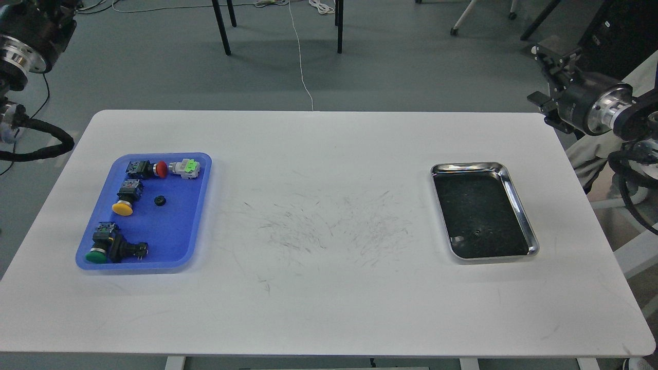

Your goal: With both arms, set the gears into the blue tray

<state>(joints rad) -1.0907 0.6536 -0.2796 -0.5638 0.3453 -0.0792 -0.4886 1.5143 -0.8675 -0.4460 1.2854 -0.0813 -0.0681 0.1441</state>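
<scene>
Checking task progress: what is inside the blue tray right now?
Inside the blue tray: one gear, a red switch, a yellow switch, a green switch and a grey-green part. Anything beneath the switches is hidden.

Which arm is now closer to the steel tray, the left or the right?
Right. The right pincer hangs beyond the table's far right corner, up-right of the steel tray. The left arm sits at the far left edge, across the whole table.

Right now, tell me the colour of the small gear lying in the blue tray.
Black. The gear shows against the blue tray floor in the head view.
</scene>
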